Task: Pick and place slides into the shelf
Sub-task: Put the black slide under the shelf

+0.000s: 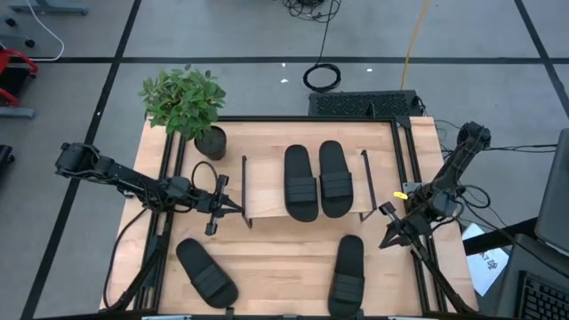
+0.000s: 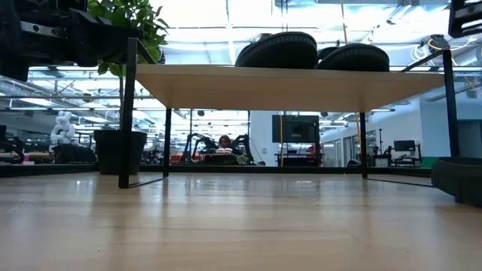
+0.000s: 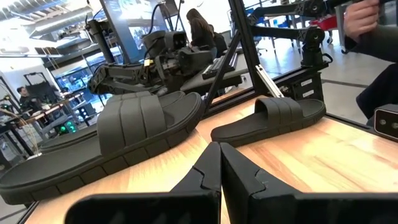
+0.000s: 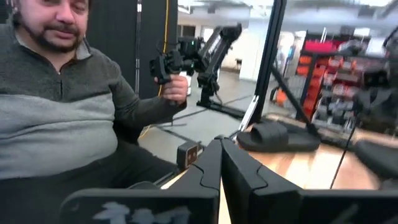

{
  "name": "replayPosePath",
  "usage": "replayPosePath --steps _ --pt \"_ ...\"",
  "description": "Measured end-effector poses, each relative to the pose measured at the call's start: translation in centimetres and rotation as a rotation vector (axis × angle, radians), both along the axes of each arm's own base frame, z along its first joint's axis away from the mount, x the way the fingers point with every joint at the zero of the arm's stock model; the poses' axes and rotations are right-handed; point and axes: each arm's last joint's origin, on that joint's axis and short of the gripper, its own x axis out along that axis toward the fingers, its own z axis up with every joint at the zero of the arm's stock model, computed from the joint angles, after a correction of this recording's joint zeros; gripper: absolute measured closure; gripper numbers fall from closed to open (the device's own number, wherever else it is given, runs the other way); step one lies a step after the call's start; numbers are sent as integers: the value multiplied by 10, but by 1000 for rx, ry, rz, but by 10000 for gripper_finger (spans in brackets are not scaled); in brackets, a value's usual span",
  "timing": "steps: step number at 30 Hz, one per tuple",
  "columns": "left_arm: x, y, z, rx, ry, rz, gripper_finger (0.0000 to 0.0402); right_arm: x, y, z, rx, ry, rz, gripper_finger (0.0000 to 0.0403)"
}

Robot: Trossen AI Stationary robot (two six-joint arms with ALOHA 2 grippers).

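Two black slides (image 1: pixel 300 182) (image 1: pixel 335 178) lie side by side, soles down, on the light-wood top of the shelf (image 1: pixel 267 191). The low view shows them as slides (image 2: pixel 279 49) on the shelf board (image 2: pixel 286 83). Two more slides (image 1: pixel 206 271) (image 1: pixel 348 276) rest flat on the table near its front edge. My left gripper (image 1: pixel 238 210) (image 3: pixel 219 158) is shut and empty at the shelf's left end, pointing level at the shelf slides (image 3: pixel 112 143). My right gripper (image 1: pixel 385 242) (image 4: pixel 219 152) is shut and empty off the shelf's right front corner.
A potted plant (image 1: pixel 187 107) stands at the table's far left corner. Black rails (image 1: pixel 413 178) run along the table's sides. A seated person (image 4: pixel 56 112) shows beyond the table's near edge. Bare wood (image 1: pixel 276 258) lies between the two table slides.
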Motion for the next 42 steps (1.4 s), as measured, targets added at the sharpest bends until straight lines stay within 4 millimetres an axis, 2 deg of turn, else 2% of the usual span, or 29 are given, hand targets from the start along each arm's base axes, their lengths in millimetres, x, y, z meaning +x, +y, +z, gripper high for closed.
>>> replayPosePath --steps 10,14,17,24,29,33,37,42 --pt "0 0 0 4 2 0 398 -5 -13 28 -41 -284 -346 403" --pt "0 0 -1 9 8 0 399 -7 -24 34 -48 -173 -715 403" --pt "0 0 -1 12 17 0 399 -8 -26 30 -137 -92 -858 403" --pt "0 0 -2 24 21 3 398 -14 -29 33 -90 -97 -824 403" --pt "0 0 -2 42 18 6 399 -21 -35 44 -46 -210 -661 403" --pt "0 0 -2 61 13 6 398 -25 -40 58 -74 -195 -585 403" --pt "0 0 -2 64 12 7 398 -29 -37 78 -81 -224 -312 403" --pt "0 0 -3 65 13 8 398 -26 -37 103 -162 -158 -346 403"
